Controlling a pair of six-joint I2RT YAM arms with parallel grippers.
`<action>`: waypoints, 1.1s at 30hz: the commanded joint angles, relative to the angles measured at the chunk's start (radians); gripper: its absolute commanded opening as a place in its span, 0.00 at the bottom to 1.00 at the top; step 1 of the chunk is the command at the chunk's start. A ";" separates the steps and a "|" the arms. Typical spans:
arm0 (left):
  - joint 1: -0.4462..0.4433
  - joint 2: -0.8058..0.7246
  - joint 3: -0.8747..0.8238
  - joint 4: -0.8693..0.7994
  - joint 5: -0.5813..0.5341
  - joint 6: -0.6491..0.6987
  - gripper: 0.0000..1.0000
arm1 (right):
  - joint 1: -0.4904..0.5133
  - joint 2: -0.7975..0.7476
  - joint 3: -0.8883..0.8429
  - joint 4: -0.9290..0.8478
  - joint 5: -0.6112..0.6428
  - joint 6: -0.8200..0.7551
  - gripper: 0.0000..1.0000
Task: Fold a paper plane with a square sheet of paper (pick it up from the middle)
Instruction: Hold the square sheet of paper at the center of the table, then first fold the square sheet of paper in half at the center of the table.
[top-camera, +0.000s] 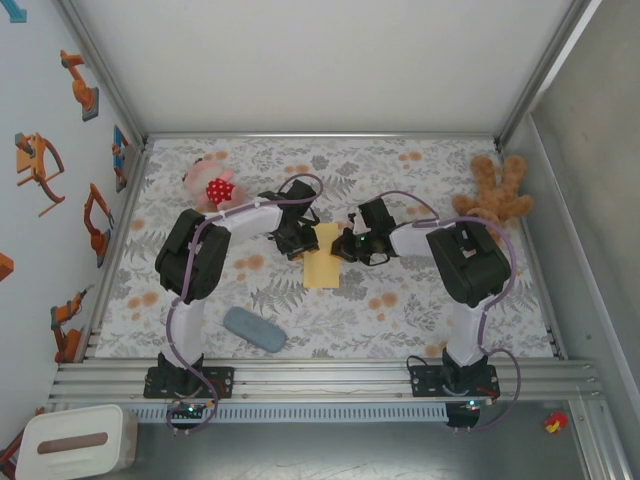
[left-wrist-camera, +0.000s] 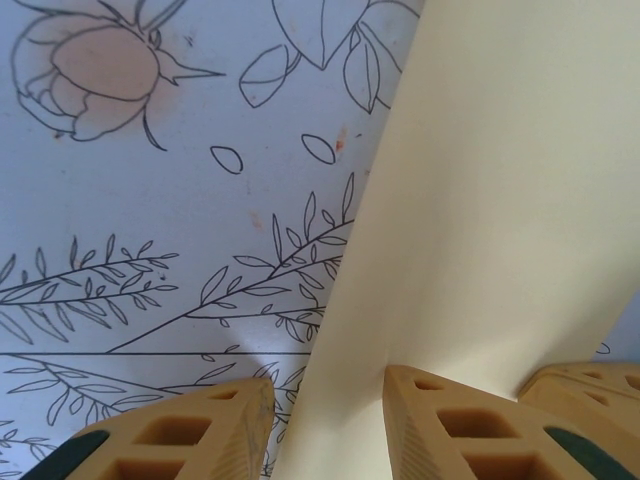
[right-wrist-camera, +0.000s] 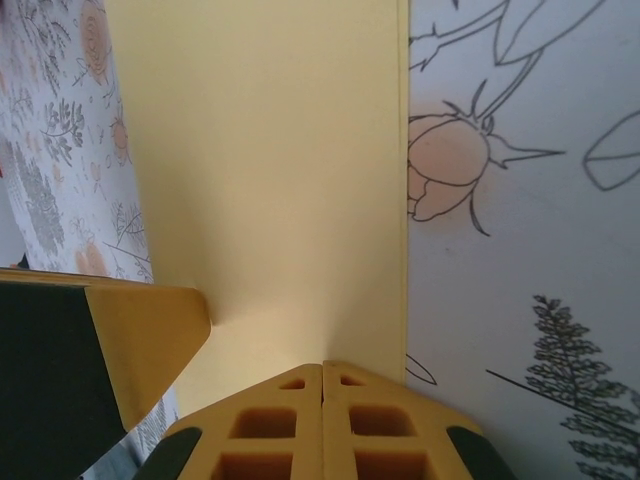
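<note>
The square sheet of paper (top-camera: 322, 258) lies folded into a pale yellow oblong at the middle of the flowered cloth, also seen in the wrist views (left-wrist-camera: 480, 200) (right-wrist-camera: 270, 170). My left gripper (top-camera: 298, 243) (left-wrist-camera: 325, 425) is at its left edge, open. One of its fingers (left-wrist-camera: 200, 435) rests on the cloth and the other (left-wrist-camera: 450, 425) on the paper. My right gripper (top-camera: 346, 246) (right-wrist-camera: 322, 366) is shut, its tips meeting on the sheet near the right edge. No paper shows between them. The doubled paper edge (right-wrist-camera: 405, 200) runs straight beside them.
A brown teddy bear (top-camera: 495, 195) sits at the back right and a pink and red soft toy (top-camera: 212, 185) at the back left. A grey-blue oblong pad (top-camera: 254, 329) lies at the front left. A metal rail (top-camera: 320, 375) borders the near edge.
</note>
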 joint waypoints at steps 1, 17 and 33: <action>-0.039 0.173 -0.088 0.105 0.040 0.020 0.36 | 0.003 0.054 -0.006 -0.181 0.114 -0.042 0.00; 0.081 -0.247 0.019 -0.022 0.011 0.119 0.45 | 0.004 0.145 -0.094 -0.160 0.206 -0.048 0.00; 0.032 -0.078 -0.057 0.241 0.308 0.027 0.03 | 0.003 0.157 -0.102 -0.170 0.225 -0.055 0.00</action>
